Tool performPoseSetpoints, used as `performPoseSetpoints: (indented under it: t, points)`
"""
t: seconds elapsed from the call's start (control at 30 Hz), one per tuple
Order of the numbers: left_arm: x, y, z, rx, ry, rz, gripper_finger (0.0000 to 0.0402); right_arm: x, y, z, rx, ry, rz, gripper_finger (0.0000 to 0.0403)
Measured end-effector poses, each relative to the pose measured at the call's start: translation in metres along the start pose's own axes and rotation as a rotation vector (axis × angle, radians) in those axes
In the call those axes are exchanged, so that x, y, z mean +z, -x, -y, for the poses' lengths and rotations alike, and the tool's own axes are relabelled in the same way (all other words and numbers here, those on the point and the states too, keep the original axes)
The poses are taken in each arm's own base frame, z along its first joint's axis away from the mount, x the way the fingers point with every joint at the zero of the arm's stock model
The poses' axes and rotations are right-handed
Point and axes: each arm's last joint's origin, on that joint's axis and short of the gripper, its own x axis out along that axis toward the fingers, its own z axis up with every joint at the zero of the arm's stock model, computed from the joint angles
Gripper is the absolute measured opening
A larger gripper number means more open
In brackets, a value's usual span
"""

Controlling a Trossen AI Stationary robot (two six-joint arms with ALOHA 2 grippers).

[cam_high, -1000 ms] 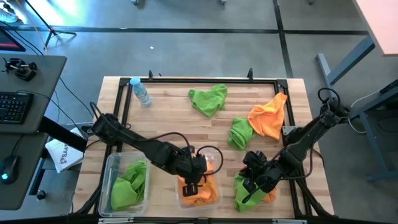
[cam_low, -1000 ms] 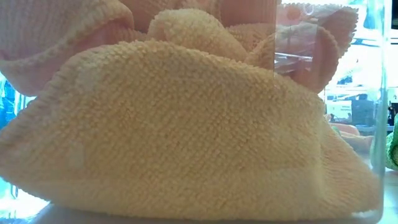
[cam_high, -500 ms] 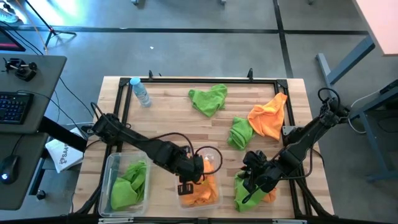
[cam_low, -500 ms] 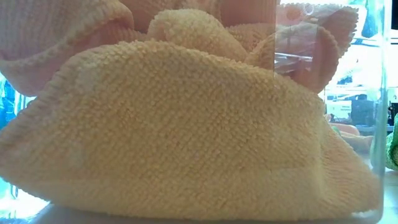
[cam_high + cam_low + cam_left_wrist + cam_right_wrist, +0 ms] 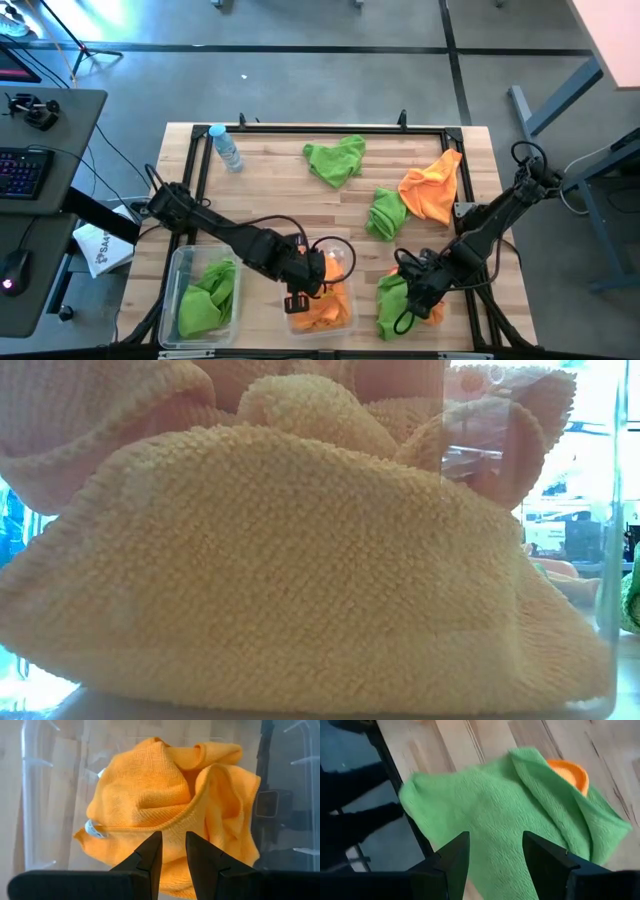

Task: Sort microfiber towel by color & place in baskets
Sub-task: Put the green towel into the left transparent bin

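Bright orange towels (image 5: pixel 322 308) are filling one clear basket (image 5: pixel 343 250), while a bright green towel (image 5: pixel 205 294) is lying in the other clear basket (image 5: pixel 178 262). Green towels (image 5: pixel 335 159) and an orange towel (image 5: pixel 432 190) are showing against the pale wood-grain table (image 5: pixel 270 190), beside a clear, blue-capped bottle (image 5: pixel 226 148).

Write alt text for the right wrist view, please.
The right gripper, fingers open, hangs just above a crumpled bright green microfiber towel lying on the wooden slatted table. A bright orange cloth peeks out from under the green one.
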Motion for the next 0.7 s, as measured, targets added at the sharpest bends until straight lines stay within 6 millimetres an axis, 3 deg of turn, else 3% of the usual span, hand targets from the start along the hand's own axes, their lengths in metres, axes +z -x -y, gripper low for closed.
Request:
performPoseSetpoints:
  t: [0.4,0.7]
  points:
    - [0.000,0.000,0.000,0.017,0.001,0.011,0.0076,-0.006,-0.019,0.001,-0.102,0.133,-0.084,0.0177]
    - [0.001,0.000,-0.001,0.025,0.001,0.016,0.0076,-0.006,-0.033,0.000,-0.141,0.153,-0.112,0.0136]
